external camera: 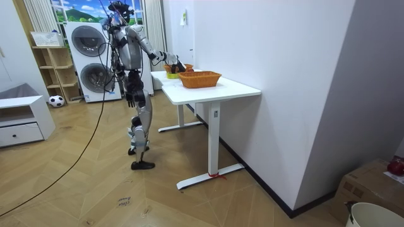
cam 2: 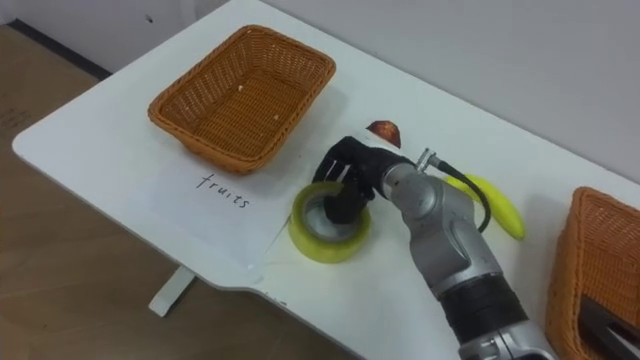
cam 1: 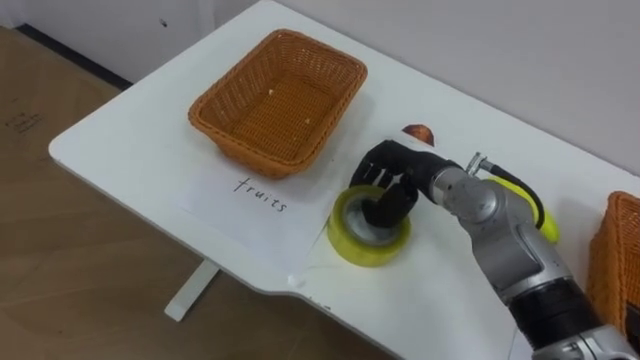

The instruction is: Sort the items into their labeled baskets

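Bare table (cam 1: 130, 140) left of fruits basket (cam 1: 277, 98); tape roll (cam 1: 343, 240), banana (cam 2: 503, 212) and second basket (cam 1: 612, 262) crowd the right.

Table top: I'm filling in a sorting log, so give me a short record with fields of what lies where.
left basket: empty, on the table
tape roll: yellow, flat near the table's front edge
right hand: fingers curled over the roll's rim into its hole
banana: on the table behind the right arm
reddish fruit: just behind the hand
right basket: at the view's right edge, cut off

Washing machines (external camera: 88, 41), football (external camera: 56, 100), white cabinet (external camera: 22, 123)
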Tool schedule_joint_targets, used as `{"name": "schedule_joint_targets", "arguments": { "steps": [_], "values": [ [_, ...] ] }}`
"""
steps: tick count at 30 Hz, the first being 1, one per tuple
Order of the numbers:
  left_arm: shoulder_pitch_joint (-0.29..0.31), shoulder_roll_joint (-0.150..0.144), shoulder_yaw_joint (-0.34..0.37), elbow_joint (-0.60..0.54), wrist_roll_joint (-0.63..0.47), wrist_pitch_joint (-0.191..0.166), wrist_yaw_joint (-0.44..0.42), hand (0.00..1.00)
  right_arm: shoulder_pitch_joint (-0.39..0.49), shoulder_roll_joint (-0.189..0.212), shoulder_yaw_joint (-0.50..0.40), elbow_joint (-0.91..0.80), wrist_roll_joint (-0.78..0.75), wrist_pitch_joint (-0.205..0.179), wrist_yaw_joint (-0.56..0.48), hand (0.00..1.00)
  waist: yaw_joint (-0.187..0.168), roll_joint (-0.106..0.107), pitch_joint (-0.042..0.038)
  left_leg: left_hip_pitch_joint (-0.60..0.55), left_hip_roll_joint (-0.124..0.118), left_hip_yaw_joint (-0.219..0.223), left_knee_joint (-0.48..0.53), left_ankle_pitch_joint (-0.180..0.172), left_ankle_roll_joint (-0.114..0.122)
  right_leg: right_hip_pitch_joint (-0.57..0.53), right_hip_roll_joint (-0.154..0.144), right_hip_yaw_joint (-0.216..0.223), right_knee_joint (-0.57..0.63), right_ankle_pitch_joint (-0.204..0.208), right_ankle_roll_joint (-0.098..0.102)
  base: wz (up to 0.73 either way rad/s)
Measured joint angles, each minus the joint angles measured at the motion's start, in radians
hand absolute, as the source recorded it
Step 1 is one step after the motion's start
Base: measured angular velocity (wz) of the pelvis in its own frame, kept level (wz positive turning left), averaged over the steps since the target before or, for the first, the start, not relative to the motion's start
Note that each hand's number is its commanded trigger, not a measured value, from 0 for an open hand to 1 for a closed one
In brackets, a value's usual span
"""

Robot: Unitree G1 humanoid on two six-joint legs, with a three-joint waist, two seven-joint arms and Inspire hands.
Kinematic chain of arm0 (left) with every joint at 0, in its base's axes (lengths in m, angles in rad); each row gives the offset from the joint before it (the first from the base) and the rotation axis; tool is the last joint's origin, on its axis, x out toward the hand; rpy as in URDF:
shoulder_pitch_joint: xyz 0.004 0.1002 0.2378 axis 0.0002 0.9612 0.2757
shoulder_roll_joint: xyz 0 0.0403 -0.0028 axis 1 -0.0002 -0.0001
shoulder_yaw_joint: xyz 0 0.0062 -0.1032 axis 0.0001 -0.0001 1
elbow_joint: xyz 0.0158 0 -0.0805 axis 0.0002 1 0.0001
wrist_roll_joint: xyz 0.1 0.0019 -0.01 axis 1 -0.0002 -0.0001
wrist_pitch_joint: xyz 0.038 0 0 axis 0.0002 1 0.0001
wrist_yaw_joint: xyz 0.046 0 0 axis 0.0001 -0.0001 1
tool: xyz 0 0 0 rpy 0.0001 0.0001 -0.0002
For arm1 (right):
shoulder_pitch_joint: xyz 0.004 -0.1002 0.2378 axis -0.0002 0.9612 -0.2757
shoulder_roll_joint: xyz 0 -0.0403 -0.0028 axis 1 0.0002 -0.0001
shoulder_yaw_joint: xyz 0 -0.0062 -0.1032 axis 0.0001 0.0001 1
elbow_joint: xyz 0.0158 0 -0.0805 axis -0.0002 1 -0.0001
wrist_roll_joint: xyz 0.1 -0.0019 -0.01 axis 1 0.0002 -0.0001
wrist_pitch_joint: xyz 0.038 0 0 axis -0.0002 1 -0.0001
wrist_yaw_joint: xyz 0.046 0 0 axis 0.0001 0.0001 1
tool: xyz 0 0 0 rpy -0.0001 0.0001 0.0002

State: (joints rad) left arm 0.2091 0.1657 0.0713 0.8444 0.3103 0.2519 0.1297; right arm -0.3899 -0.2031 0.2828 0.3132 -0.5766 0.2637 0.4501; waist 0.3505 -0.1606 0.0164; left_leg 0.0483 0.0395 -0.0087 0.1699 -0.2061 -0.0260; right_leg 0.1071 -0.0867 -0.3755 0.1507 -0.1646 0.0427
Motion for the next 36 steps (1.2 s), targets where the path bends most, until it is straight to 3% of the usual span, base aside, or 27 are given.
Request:
{"name": "schedule_joint_targets", "arguments": {
  "steps": [4,8,10,13,16,20,26,36],
  "values": [
    [0.02,0.0,0.014,-0.024,-0.005,-0.025,0.014,0.0,0.109,-0.016,-0.037,-0.126,-0.008,-0.035,-0.011,1.0,-0.028,0.003,0.0011,-0.002,-0.001,0.001,0.004,0.0,0.0,-0.009,0.0,0.019,0.0,0.0,0.0,0.03],
    [0.03,-0.006,0.03,-0.025,-0.044,-0.066,0.018,0.0,0.217,-0.039,-0.069,-0.258,-0.011,-0.067,-0.01,1.0,-0.083,0.026,0.0019,-0.002,-0.002,0.016,0.0,0.0,0.0,-0.013,0.001,0.063,0.001,0.0,0.0,-0.09],
    [0.041,-0.011,0.036,-0.017,-0.045,-0.097,0.021,0.0,0.243,-0.057,-0.078,-0.297,-0.01,-0.069,-0.01,1.0,-0.099,0.034,-0.0019,-0.001,-0.001,0.037,-0.002,0.0,0.001,-0.023,0.0,0.079,0.001,0.0,0.0,-0.32],
    [0.044,-0.018,0.044,-0.003,-0.046,-0.128,0.036,0.0,0.263,-0.083,-0.122,-0.329,-0.009,-0.083,-0.011,1.0,-0.159,0.044,-0.001,0.003,0.001,0.057,-0.002,0.001,0.001,-0.029,0.001,0.1,0.0,0.0,0.0,-0.23],
    [0.046,-0.023,0.045,-0.003,-0.046,-0.147,0.037,0.0,0.266,-0.092,-0.194,-0.352,-0.003,-0.088,-0.022,1.0,-0.19,0.042,-0.0027,0.008,0.005,0.088,-0.003,0.001,0.001,-0.042,0.004,0.127,0.002,0.001,0.002,-0.31],
    [0.043,-0.029,0.043,-0.01,-0.109,-0.176,0.038,0.0,0.281,-0.098,-0.27,-0.444,-0.002,-0.089,-0.045,1.0,-0.241,0.039,-0.006,0.015,0.004,0.093,-0.004,0.001,0.001,-0.043,0.003,0.135,0.004,0.002,0.004,-0.11],
    [0.039,-0.036,0.044,-0.01,-0.158,-0.194,0.035,0.0,0.296,-0.097,-0.312,-0.53,0.021,-0.092,-0.057,1.0,-0.245,0.038,-0.009,0.034,0.004,0.115,-0.006,0.001,0.001,-0.04,0.004,0.167,0.007,0.005,0.007,-0.14],
    [0.059,-0.032,0.045,-0.005,-0.199,-0.197,0.033,0.0,0.3,-0.096,-0.373,-0.514,0.07,-0.1,-0.118,1.0,-0.275,0.054,-0.0111,0.051,0.004,0.116,-0.009,0.001,0.001,-0.032,0.003,0.172,0.019,0.006,0.008,0.0]
  ]
}}
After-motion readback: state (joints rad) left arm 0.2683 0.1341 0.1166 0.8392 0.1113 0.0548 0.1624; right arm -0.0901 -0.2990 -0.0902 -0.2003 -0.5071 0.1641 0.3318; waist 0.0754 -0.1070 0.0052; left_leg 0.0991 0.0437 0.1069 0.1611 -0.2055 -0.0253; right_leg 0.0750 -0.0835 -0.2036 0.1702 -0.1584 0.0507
